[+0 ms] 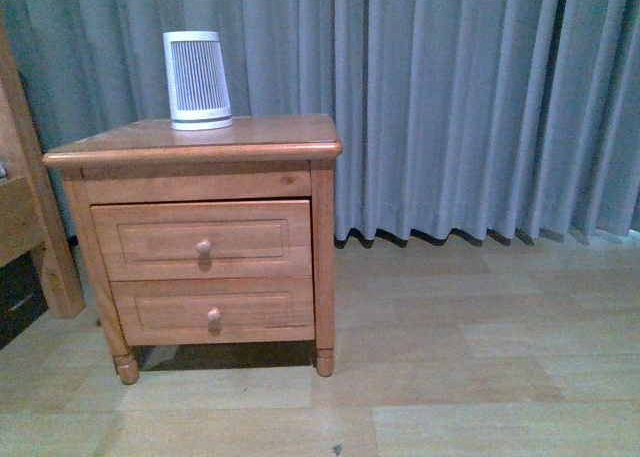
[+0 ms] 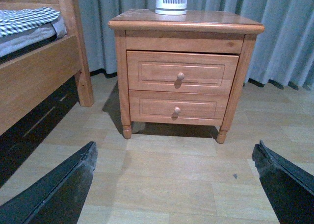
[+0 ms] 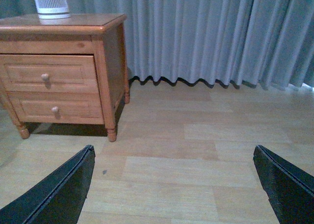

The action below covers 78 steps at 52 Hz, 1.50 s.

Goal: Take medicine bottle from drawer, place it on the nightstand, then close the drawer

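The nightstand (image 1: pixel 260 135) stands at the left in the front view, its top bare in front of a white appliance. The drawer (image 1: pixel 200 239), the taller upper one with a round pale knob (image 1: pixel 203 247), sits pushed in, so its inside is hidden. The medicine bottle is not in view. The nightstand also shows in the left wrist view (image 2: pixel 196 20) and the right wrist view (image 3: pixel 83 22). My left gripper (image 2: pixel 175 150) is open and empty above the floor, well short of the nightstand. My right gripper (image 3: pixel 173 150) is open and empty, off to the nightstand's right. Neither arm shows in the front view.
A white slatted tapered appliance (image 1: pixel 197 80) stands at the back of the nightstand's top. The shallower lower drawer (image 1: pixel 215 307) is shut. A wooden bed frame (image 2: pixel 39 72) stands left of the nightstand. Grey curtains (image 1: pixel 480 97) hang behind. Wood-look floor (image 1: pixel 450 377) lies in front.
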Motion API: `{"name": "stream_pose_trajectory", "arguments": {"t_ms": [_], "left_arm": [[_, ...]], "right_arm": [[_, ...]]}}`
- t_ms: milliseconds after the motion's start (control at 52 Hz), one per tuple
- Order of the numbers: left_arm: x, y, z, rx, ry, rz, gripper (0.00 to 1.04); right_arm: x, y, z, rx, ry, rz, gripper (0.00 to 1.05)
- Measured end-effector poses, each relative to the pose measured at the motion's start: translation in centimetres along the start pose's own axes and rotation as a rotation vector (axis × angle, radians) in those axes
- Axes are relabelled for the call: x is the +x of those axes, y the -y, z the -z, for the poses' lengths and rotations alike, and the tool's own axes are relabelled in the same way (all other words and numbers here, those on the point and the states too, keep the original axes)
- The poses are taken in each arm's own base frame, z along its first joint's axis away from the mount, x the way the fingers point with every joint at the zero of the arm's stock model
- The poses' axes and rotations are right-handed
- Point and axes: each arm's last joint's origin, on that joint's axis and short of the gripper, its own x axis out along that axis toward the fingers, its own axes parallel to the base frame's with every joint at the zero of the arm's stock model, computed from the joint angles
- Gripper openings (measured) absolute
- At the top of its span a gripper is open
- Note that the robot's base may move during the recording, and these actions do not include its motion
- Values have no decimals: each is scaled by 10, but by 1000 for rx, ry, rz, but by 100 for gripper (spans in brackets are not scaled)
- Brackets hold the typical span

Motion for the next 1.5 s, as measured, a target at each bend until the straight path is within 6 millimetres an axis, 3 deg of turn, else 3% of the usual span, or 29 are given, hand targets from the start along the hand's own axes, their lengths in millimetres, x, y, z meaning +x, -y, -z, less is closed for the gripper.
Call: {"name": "stream_pose_trajectory", "arguments": {"t_ms": [712, 769, 846, 962, 1038, 1096, 1135, 1192, 1250, 1365, 1500], "left_arm": [[0, 0, 0, 0, -2, 0, 98], [2, 1, -2, -52, -154, 49, 98], [16, 4, -20, -83, -255, 75, 98], [59, 9, -72, -80, -166, 107, 98], [98, 13, -99, -59, -96, 104, 98], [130, 18, -105, -49, -86, 115, 98], [161, 24, -97, -46, -114, 129, 98], [201, 37, -68, -16, -172, 131, 98], [217, 44, -50, 2, -207, 134, 98], [256, 63, 9, 51, -323, 157, 98], [286, 75, 58, 85, -401, 168, 98]], "right_arm": [[0, 0, 0, 0, 0, 0, 98], [0, 0, 0, 0, 0, 0, 98], [0, 0, 0, 0, 0, -2, 98], [0, 0, 0, 0, 0, -2, 98], [0, 0, 0, 0, 0, -2, 98], [0, 0, 0, 0, 0, -2, 98], [0, 0, 0, 0, 0, -2, 98], [0, 0, 0, 0, 0, -3, 98], [0, 0, 0, 0, 0, -2, 98], [0, 0, 0, 0, 0, -2, 98], [0, 0, 0, 0, 0, -2, 98]]}}
